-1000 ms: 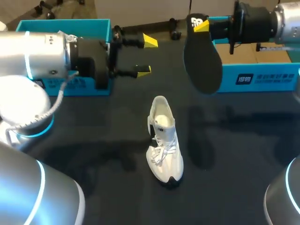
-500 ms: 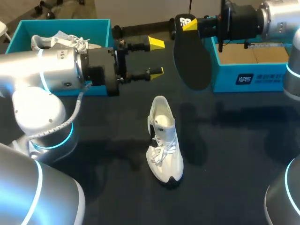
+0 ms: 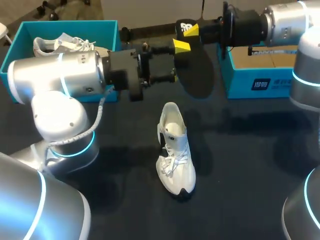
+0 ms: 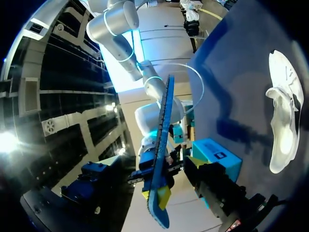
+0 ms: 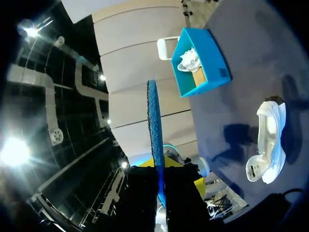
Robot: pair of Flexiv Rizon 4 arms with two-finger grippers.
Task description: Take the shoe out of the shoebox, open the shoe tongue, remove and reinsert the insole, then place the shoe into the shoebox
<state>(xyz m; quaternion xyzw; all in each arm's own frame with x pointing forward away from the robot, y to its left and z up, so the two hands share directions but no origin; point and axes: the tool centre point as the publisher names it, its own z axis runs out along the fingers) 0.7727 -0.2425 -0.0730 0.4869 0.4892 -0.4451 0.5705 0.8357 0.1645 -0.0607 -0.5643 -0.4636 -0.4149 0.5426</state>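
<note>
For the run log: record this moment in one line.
insole: out, in air | right gripper: shut on insole | left gripper: open, by insole | shoe: upright on table

A robotics laboratory bench is shown. A dark matte table (image 3: pixel 250 165) is laid out as the work surface, and a single white shoe (image 3: pixel 175 150) is stood at its middle like a test piece. Two large silver robot arms, ringed with glowing blue light bands, are seen at the table: the left arm (image 3: pixel 60 77) to the left of the shoe, the right arm (image 3: pixel 282 20) behind it to the right. Two open teal boxes are set behind the shoe, the left shoebox (image 3: pixel 109 30) with a second shoe (image 3: pixel 62 44) inside it, and the right shoebox (image 3: pixel 260 85). A dark insole (image 3: pixel 197 75) is held in the air behind the shoe by the right arm.
</note>
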